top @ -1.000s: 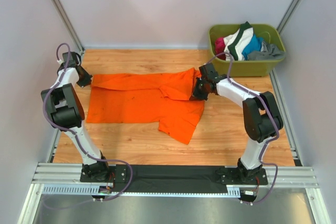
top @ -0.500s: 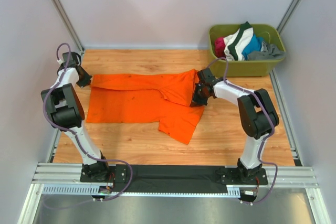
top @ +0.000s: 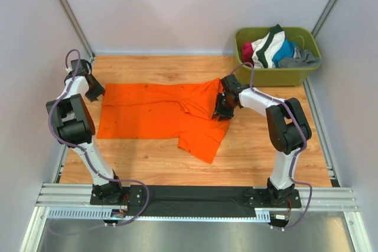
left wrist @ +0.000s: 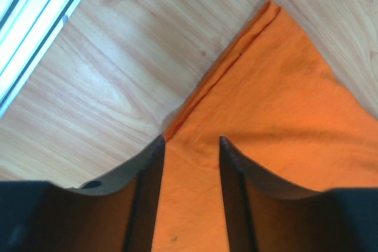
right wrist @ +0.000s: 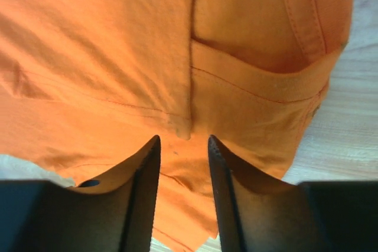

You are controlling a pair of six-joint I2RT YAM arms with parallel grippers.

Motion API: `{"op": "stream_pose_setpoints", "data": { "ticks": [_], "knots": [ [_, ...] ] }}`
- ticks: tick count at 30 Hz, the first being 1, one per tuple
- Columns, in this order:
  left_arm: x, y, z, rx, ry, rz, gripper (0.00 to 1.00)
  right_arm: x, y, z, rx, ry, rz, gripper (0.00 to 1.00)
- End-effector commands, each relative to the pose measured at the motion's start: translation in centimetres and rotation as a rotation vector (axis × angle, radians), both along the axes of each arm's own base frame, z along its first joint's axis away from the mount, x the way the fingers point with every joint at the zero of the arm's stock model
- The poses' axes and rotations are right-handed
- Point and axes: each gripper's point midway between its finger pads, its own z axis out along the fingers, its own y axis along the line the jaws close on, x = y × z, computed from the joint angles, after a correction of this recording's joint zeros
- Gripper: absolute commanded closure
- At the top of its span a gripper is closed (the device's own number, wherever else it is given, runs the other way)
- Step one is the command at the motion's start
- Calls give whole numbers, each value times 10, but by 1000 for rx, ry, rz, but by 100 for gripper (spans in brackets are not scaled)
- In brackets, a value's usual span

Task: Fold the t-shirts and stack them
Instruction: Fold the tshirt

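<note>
One wooden worktop [top: 254, 146] carries everything. Across its middle, from near the left edge to just right of centre, lies the orange t-shirt [top: 153, 113] [left wrist: 283, 104] [right wrist: 118, 45], mostly flat, with one flap pointing toward the near edge and its right end doubled over. An olive-green tub [top: 277, 76] sits in the far right corner, heaped with mixed clothes [top: 274, 48]. The right gripper [top: 223, 105] [right wrist: 183, 140] is on that doubled right end, jaws opening by a seam. The left gripper [top: 95, 91] [left wrist: 190, 157], by the left edge, hovers over the shirt's corner with opening fingers.
</note>
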Motion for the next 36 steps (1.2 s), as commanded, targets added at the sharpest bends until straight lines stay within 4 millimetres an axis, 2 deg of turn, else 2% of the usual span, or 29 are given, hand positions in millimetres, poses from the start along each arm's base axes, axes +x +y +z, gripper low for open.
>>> {"op": "stream_pose_setpoints", "data": {
  "ticks": [1, 2, 3, 5, 6, 8, 9, 11, 12, 14, 15, 16, 17, 18, 19, 20, 21, 22, 23, 24, 25, 26, 27, 29, 30, 32, 36],
  "knots": [
    [-5, 6, 20, 36, -7, -6, 48, 14, 10, 37, 31, -81, 49, 59],
    [-6, 6, 26, 44, -12, -7, 44, 19, 13, 48, 46, -103, 54, 53],
    [-7, 6, 43, 56, -41, -11, 40, 19, 15, 56, 57, -109, 63, 51],
    [-8, 3, 61, 57, -69, -26, 34, 23, 17, 77, 76, -157, 76, 45],
    [-7, -8, 80, 42, -117, -56, 33, 27, 19, 90, 83, -186, 83, 44],
    [-6, -24, 97, 45, -153, -104, 30, 36, 20, 115, 94, -255, 91, 43],
    [-4, -41, 111, 63, -183, -146, 29, 40, 21, 121, 92, -278, 89, 43],
    [-1, -62, 121, 59, -215, -198, 27, 50, 22, 132, 93, -328, 86, 42],
    [3, -78, 126, 52, -235, -233, 27, 62, 22, 137, 87, -376, 66, 42],
    [13, -97, 132, 32, -281, -272, 28, 77, 24, 134, 82, -402, 36, 43],
    [18, -101, 126, 25, -277, -281, 31, 89, 25, 136, 86, -437, 21, 45],
    [23, -102, 123, 17, -277, -276, 40, 100, 30, 126, 78, -437, 11, 51],
    [26, -104, 119, 2, -266, -275, 48, 109, 32, 125, 79, -442, 7, 57],
    [35, -107, 111, -23, -255, -275, 54, 116, 34, 120, 70, -439, 2, 69],
    [40, -107, 106, -34, -249, -276, 69, 130, 39, 114, 66, -437, 0, 72],
    [46, -107, 108, -38, -253, -278, 79, 137, 40, 108, 56, -432, 2, 79],
    [51, -106, 93, -48, -219, -271, 99, 142, 39, 86, 16, -396, 4, 83],
    [53, -104, 88, -41, -206, -263, 100, 149, 40, 84, 2, -399, 3, 87],
    [58, -100, 87, -26, -201, -257, 100, 160, 42, 92, -2, -428, 4, 92],
    [61, -98, 77, -20, -184, -256, 100, 165, 40, 89, -28, -428, 3, 94],
    [64, -97, 74, -11, -180, -263, 100, 169, 38, 73, -55, -410, 10, 96],
    [69, -93, 73, 3, -179, -255, 100, 177, 40, 80, -55, -432, 9, 96],
    [72, -91, 61, 3, -152, -251, 100, 179, 34, 65, -99, -409, -4, 96],
    [75, -89, 53, 3, -125, -243, 100, 181, 34, 58, -117, -393, 3, 96],
    [75, -88, 39, -5, -94, -239, 100, 183, 32, 55, -129, -386, -2, 97],
    [73, -87, 27, -12, -62, -224, 100, 182, 28, 40, -154, -359, -6, 97],
    [67, -89, -2, -43, 4, -201, 100, 170, 24, 18, -174, -291, -13, 97]
  ]
}}
